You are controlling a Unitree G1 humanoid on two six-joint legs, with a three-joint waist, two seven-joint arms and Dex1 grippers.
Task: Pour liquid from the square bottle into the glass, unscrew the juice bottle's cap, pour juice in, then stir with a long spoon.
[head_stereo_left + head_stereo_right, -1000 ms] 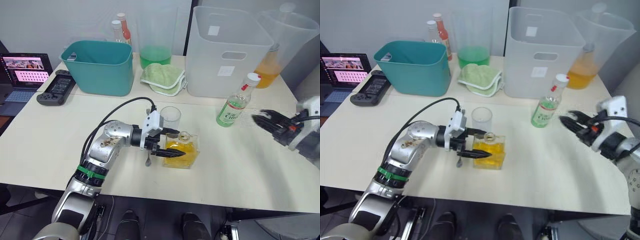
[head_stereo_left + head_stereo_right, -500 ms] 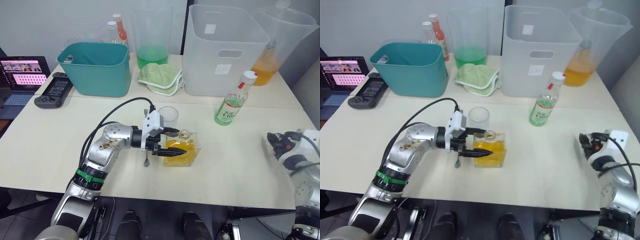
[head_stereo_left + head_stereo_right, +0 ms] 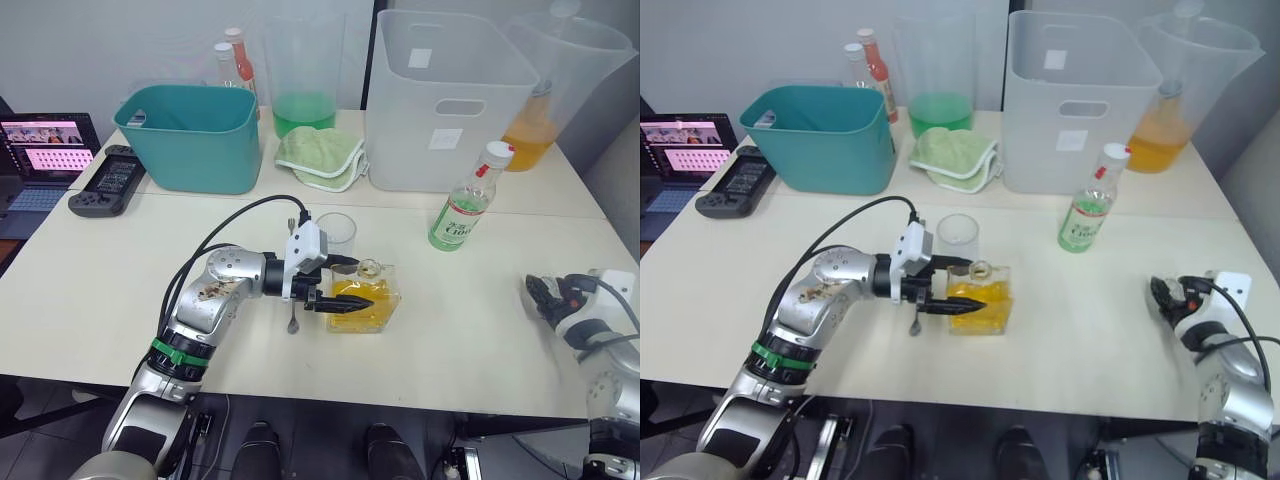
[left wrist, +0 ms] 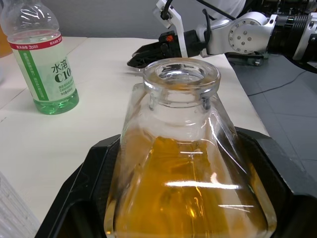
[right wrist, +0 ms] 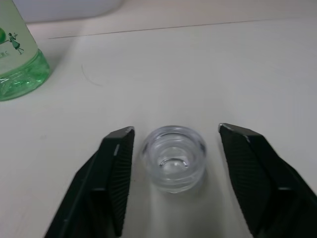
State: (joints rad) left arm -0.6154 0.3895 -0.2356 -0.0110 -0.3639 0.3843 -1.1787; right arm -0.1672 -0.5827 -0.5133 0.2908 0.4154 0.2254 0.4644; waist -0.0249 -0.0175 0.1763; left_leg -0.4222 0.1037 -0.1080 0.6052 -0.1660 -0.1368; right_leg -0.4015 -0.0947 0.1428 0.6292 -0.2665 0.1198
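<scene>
Left wrist view: square bottle (image 4: pixel 190 198) within left gripper (image 4: pixel 183 218).

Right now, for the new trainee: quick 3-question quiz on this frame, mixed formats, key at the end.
1. True or false: the left gripper is shut on the square bottle.
2. Multiple choice: what lies between the right gripper fingers on the table? A) a long spoon B) a clear glass stopper C) a red cap
3. Fill in: the juice bottle stands upright with its white ___ on.

Key: 1 true, the bottle's neck is open; 2 B, the fingers stand apart on either side, not touching it; 3 cap.
</scene>
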